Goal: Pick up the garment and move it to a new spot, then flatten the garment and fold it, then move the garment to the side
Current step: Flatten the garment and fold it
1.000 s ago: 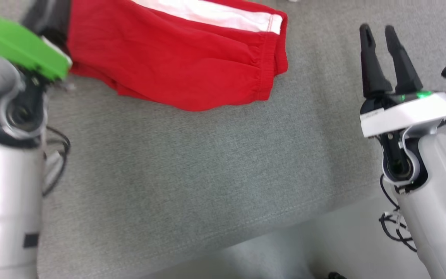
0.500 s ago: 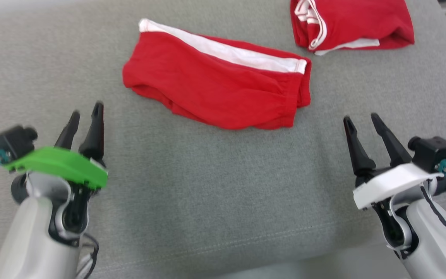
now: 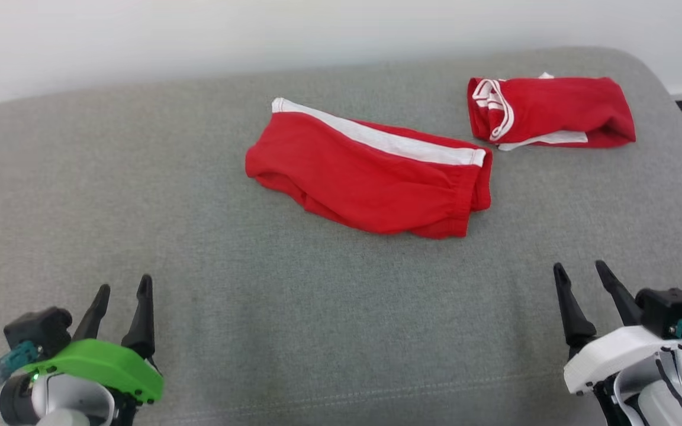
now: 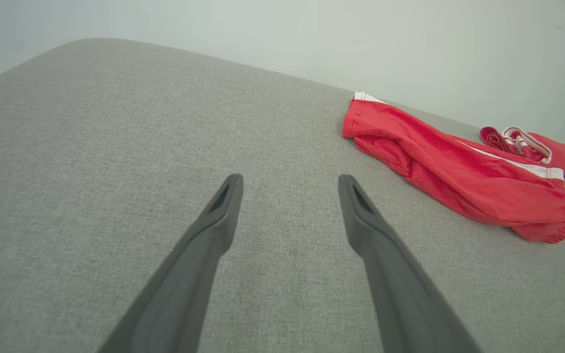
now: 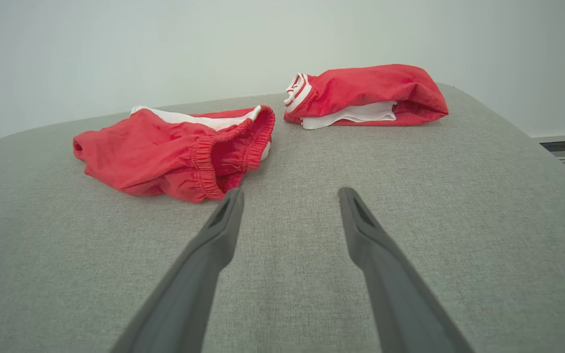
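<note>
Both arms sit low at the near edge of the grey padded surface [image 3: 293,331], well apart from the cloth. Left gripper [image 3: 125,283], green-capped: fingers spread, nothing between them; its wrist view shows bare grey surface in the gap. Right gripper [image 3: 579,265], white-capped: likewise spread and empty. Task item: red shorts [image 3: 364,183] with a white stripe [image 3: 388,139], lying about mid-surface toward the far side. They are doubled over lengthwise, with the gathered waistband [image 3: 464,204] at the robot's right end and the near edge rumpled, layers not lined up. A second red garment [image 3: 554,109] sits as a compact folded bundle near the far right corner, close to the shorts but not touching them. Judgement: no grasp is in hand, so this reads as a gap between steps. The shorts look only partly folded, so I take it that the fold is unfinished, or else the shift to the side is pending; the lie of the cloth does not settle which. Next move, as I see it: both arms reach forward over the bare surface and come down at the two ends, left at the leg end, right at the waistband. The pinch should take all layers together so the fold does not open on lifting. Risks: catching the top layer alone, or dragging the shorts into the bundle on the right.
</note>
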Controlling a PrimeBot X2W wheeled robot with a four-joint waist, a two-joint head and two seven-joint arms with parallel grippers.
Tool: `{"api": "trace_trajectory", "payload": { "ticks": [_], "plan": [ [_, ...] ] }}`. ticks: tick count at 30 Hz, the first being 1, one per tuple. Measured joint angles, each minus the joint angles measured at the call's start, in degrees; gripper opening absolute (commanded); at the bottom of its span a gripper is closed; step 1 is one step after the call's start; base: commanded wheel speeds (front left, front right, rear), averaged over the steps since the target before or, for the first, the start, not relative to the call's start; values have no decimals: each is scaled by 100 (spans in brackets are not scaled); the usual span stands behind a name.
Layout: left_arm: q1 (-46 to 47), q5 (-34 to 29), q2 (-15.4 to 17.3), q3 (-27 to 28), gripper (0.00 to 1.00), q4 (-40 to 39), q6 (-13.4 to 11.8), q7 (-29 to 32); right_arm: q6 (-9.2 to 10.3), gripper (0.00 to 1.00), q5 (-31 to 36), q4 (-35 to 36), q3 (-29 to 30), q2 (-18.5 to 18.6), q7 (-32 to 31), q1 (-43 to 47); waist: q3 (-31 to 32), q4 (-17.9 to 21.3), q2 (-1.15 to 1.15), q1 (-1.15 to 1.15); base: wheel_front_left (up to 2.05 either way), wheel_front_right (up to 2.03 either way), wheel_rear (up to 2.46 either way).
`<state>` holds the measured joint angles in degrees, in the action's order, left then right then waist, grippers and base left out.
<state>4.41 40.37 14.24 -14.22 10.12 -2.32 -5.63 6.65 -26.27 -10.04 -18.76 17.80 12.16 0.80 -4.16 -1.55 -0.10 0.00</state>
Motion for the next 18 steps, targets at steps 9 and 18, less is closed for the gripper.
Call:
{"api": "trace_trajectory", "payload": {
  "ticks": [9, 18],
  "plan": [
    [-608, -89, 119, 159, 100, -425, -186, -121, 43, 100, -702, 166, 420, -645, 52, 443, 324, -197, 0, 0, 0, 0, 0],
    [-715, -88, 111, 242, 100, -973, -233, -147, 43, 100, -1984, 388, 730, -1656, 42, 426, 139, -211, 0, 0, 0, 0, 0]
  ]
}}
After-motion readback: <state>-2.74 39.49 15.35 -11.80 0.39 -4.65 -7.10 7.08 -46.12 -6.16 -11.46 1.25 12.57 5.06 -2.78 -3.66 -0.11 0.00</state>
